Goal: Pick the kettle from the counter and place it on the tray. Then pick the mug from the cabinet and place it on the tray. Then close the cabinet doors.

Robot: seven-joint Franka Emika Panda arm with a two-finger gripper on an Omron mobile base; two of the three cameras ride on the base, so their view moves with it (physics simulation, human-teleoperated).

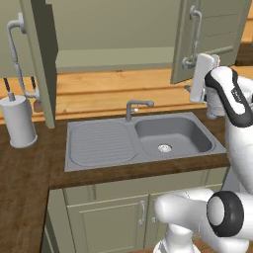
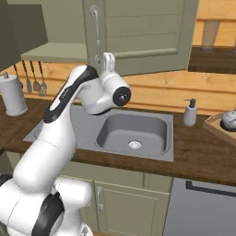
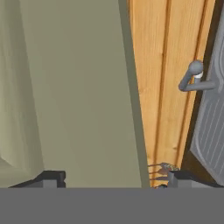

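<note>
I see the gripper (image 3: pixel 109 177) spread open against the right cabinet door (image 3: pixel 74 87); no legible writing anywhere.

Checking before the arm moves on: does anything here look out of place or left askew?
Both cabinet doors stand open over the counter, the right one jutting out beside the raised arm. The kettle already sits on the tray. Nothing looks spilled or damaged.

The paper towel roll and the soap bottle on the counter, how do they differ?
The paper towel roll is a wide white cylinder left of the sink; the soap bottle is smaller, grey, and right of it. The roll has a thin rod on top, the bottle a dark pump. Both stand upright on the counter.
</note>
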